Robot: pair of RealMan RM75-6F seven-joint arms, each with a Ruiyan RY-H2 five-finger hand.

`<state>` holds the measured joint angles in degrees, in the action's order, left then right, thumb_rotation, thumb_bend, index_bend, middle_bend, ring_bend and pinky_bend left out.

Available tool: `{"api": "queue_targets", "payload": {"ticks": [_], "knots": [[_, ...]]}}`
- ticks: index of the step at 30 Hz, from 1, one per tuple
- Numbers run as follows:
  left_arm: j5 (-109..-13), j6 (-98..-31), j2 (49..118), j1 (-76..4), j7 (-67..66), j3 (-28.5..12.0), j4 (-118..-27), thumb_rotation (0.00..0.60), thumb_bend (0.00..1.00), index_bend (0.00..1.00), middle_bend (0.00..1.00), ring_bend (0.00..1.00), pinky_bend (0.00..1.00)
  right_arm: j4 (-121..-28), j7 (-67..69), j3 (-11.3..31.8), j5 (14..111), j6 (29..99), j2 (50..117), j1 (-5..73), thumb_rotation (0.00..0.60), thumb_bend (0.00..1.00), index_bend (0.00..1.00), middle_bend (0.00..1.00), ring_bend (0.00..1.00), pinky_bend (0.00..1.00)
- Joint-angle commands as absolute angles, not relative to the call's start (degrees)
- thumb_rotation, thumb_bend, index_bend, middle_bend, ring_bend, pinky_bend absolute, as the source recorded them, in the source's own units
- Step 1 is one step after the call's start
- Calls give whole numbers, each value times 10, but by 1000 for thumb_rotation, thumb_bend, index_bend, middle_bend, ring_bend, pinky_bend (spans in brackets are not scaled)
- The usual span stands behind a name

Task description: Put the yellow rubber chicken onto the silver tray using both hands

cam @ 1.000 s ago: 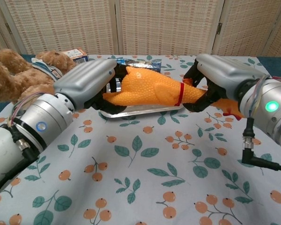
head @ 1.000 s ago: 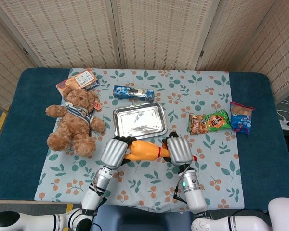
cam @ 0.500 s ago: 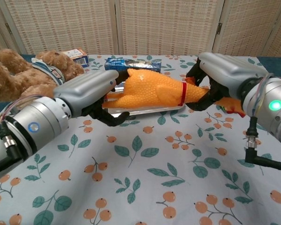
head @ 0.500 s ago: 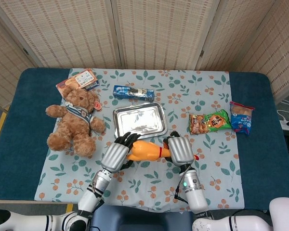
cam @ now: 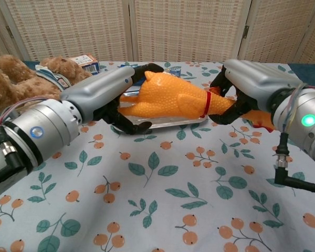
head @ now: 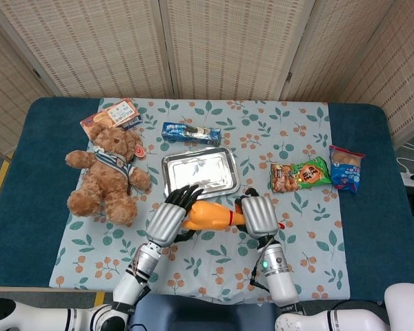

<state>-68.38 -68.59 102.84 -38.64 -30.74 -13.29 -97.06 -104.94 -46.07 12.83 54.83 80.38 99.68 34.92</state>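
A yellow rubber chicken (cam: 170,97) is hanging in the air between two robot hands at the centre of the chest view, just in front of the silver tray (head: 199,172) and not yet over it. The left hand (cam: 113,94) is cradling the plump body end, its dark fingers (cam: 127,126) reaching over the top and its thumb curling beneath. The right hand (cam: 247,86) is clamping the narrow neck end, just past the red band, with the orange head poking out beyond its palm. In the head view the chicken (head: 210,215) is lying crosswise in the lower middle of the frame, between the left hand (head: 167,221) and the right hand (head: 259,215), its body just below the tray's near rim.

Wording on the surrounding packets is too small to read: a blue packet (head: 190,132) is lying above the tray, a green snack bag (head: 301,174) and a blue snack bag (head: 346,167) are sitting toward the right, and an orange box (head: 112,114) is resting at the upper left behind a brown teddy bear (head: 109,172).

Compared with a second ago, the left hand's fingers are spreading wider over the body, and the chicken is riding slightly higher and tilting up at its body end.
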Motion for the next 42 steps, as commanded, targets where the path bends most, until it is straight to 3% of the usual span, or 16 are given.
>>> {"api": "queue_targets", "payload": {"ticks": [1, 4, 9, 15, 19, 22, 24, 26, 27, 28, 30, 31, 33, 36, 42], "knots": [[-712, -714, 1050, -381, -277, -133, -947, 600, 367, 110, 109, 82, 214, -1050, -460, 128, 549, 803, 996, 349, 600, 316, 866, 587, 801, 986], [-726, -728, 1064, -378, -258, -133, -929, 600, 494, 493, 471, 359, 316, -1051, -459, 128, 550, 802, 996, 349, 600, 316, 866, 587, 801, 986], [-739, -736, 1077, -379, -247, -133, -901, 600, 701, 846, 732, 552, 441, -1048, -459, 128, 549, 801, 997, 350, 600, 316, 866, 587, 802, 986], [-748, -735, 1079, -380, -248, -129, -887, 600, 797, 898, 813, 653, 546, -1046, -458, 129, 546, 799, 998, 350, 600, 316, 866, 587, 801, 986], [-757, -740, 1081, -379, -241, -130, -884, 600, 810, 912, 889, 713, 650, -1048, -458, 129, 547, 800, 997, 350, 600, 316, 866, 587, 801, 986], [-763, -740, 1082, -379, -237, -128, -882, 600, 809, 911, 888, 723, 686, -1050, -459, 130, 548, 802, 996, 350, 600, 316, 866, 586, 801, 986], [-762, -738, 1083, -378, -231, -128, -883, 600, 777, 890, 853, 705, 676, -1052, -458, 130, 547, 802, 994, 350, 600, 316, 866, 586, 802, 986], [-750, -723, 1074, -377, -241, -122, -890, 600, 687, 756, 717, 605, 601, -1053, -458, 130, 547, 802, 993, 350, 600, 316, 866, 587, 802, 986], [-738, -712, 1068, -377, -249, -120, -898, 600, 616, 593, 581, 502, 530, -1053, -458, 130, 547, 802, 993, 349, 600, 316, 866, 587, 802, 986], [-725, -701, 1061, -377, -257, -120, -909, 600, 536, 354, 391, 355, 439, -1054, -458, 130, 548, 802, 992, 349, 600, 316, 866, 587, 802, 986], [-695, -679, 1045, -379, -275, -122, -934, 600, 471, 86, 133, 142, 326, -1054, -458, 130, 548, 802, 992, 349, 600, 316, 866, 587, 801, 986], [-688, -673, 1040, -381, -280, -123, -941, 600, 454, 24, 56, 67, 277, -1054, -458, 130, 548, 802, 991, 349, 600, 317, 866, 587, 801, 986], [-678, -662, 1028, -382, -284, -121, -952, 600, 430, 0, 0, 0, 173, -1054, -458, 129, 548, 802, 990, 349, 600, 316, 866, 586, 801, 986], [-680, -657, 1019, -383, -276, -120, -956, 600, 386, 0, 0, 0, 79, -1052, -458, 127, 548, 801, 990, 349, 600, 316, 866, 587, 801, 986], [-691, -657, 992, -383, -260, -122, -981, 600, 328, 0, 0, 0, 40, -1043, -463, 125, 546, 800, 992, 350, 600, 316, 866, 587, 801, 986]]}}
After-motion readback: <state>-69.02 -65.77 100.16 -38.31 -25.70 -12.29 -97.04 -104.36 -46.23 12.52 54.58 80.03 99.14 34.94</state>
